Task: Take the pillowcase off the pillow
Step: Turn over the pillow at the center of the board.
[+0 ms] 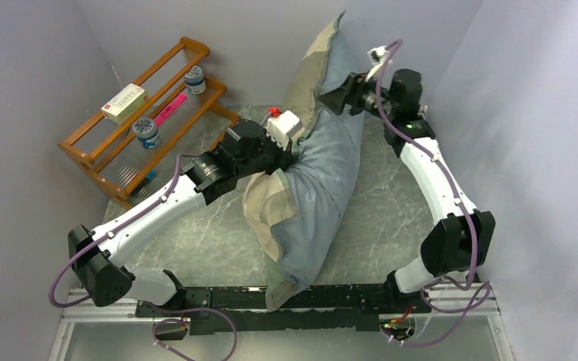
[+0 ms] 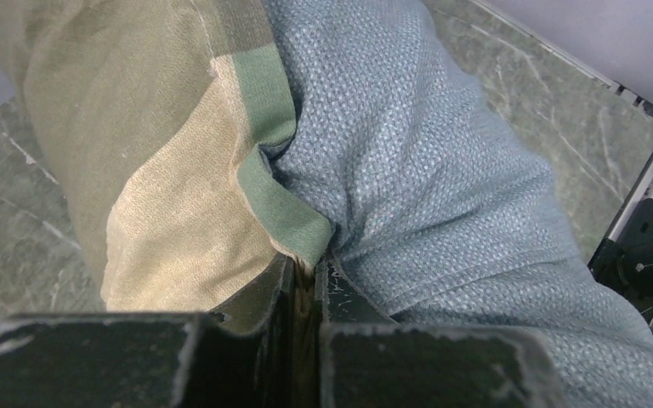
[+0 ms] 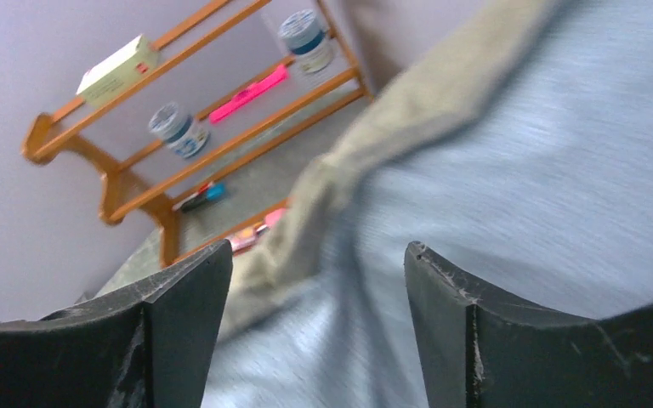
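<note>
One pillowcase [image 1: 323, 180] stood tilted on the tabletop [image 1: 391, 203], its pillow hidden inside. The left fingers [image 2: 333, 297] pinched its green edge [image 2: 281, 204] tight, likely to hold it for pulling. The right fingers [image 3: 187, 297] were spread beside its far top, gripping nothing.

Left gripper [image 2: 307, 276] pinched shut, right gripper [image 3: 316, 255] held higher, jaws apparently wide apart.

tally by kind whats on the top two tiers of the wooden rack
box: 1
round tubs: 2
pink marker: 1
total: 4
</note>
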Action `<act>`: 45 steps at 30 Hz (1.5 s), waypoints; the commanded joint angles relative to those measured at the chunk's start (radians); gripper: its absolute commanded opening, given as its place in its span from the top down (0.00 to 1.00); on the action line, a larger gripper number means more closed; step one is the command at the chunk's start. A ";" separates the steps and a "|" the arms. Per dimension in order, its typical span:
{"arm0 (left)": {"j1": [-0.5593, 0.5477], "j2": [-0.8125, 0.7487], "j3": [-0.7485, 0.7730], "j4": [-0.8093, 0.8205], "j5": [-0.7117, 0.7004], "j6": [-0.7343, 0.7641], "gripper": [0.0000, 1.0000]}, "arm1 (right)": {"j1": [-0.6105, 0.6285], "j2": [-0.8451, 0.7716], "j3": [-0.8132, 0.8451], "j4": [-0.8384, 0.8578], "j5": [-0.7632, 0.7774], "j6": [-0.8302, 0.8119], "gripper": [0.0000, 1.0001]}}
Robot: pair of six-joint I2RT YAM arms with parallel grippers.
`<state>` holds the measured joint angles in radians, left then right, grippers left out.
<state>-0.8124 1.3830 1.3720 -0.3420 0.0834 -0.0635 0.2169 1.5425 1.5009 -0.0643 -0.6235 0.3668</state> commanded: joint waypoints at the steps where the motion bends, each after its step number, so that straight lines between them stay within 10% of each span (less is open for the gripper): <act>1: 0.022 -0.018 -0.050 -0.060 -0.072 0.051 0.95 | -0.128 -0.083 -0.099 0.168 -0.066 0.121 0.21; 14: 0.025 -0.028 -0.067 -0.069 -0.080 0.116 0.95 | -0.339 -0.070 -0.438 0.323 -0.050 0.254 0.06; 29: 0.036 -0.006 -0.071 -0.076 -0.080 0.120 0.95 | -0.228 0.190 -0.476 0.660 -0.199 0.411 0.03; 35: 0.043 -0.002 -0.071 -0.083 -0.109 0.129 0.95 | -0.140 0.284 -0.461 0.853 -0.248 0.524 0.26; 45: 0.059 -0.014 -0.067 -0.083 -0.084 0.124 0.95 | -0.126 0.163 -0.394 0.681 -0.229 0.413 1.00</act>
<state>-0.7532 1.3525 1.3239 -0.4038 -0.0277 0.0517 0.0467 1.8130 1.0348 0.7105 -0.7876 0.8574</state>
